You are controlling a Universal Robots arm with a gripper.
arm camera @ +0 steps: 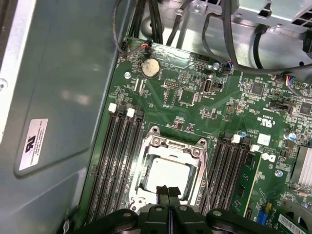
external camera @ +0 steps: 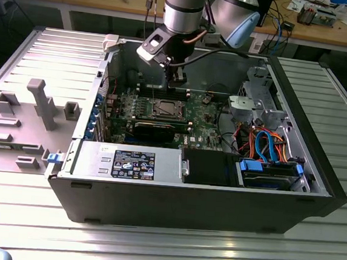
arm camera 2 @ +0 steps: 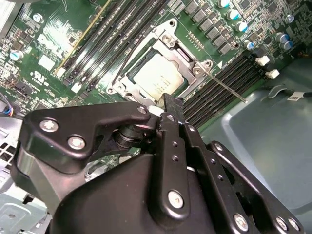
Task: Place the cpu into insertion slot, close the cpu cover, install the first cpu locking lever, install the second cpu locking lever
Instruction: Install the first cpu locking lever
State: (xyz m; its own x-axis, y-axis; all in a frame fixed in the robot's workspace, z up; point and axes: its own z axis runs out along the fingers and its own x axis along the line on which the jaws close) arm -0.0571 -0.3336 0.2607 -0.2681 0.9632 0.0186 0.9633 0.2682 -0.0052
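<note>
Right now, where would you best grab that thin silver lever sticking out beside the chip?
Probably the locking lever's free end, jutting clear of the cpu cover over the memory slots. Come from above, pinching across the thin, raised rod.

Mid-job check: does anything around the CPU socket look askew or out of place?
One thing: a thin locking lever juts out at an angle over the black memory slots instead of lying along the cpu cover. The cpu looks flat and square under the cover. I see no damage.
</note>
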